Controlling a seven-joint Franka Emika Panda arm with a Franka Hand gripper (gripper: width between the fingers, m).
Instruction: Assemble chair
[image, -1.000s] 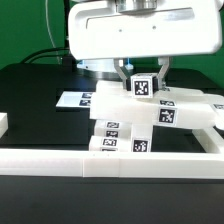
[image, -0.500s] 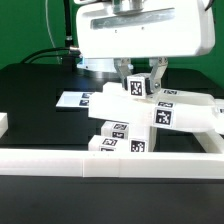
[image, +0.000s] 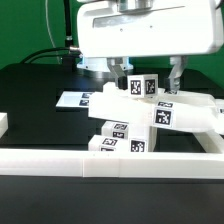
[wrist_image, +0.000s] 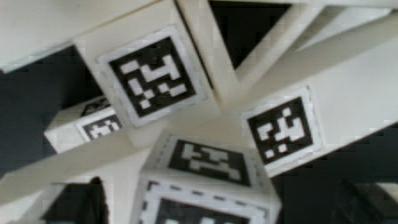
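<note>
My tool (image: 150, 75) hangs released, jaws wide, with the small cube (image: 140, 86) on the chair (image: 120, 128) just below between them.

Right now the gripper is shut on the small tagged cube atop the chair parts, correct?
Not quite: the gripper is open, with a gap between one finger and the small tagged cube atop the chair parts, as the exterior view shows.
</note>
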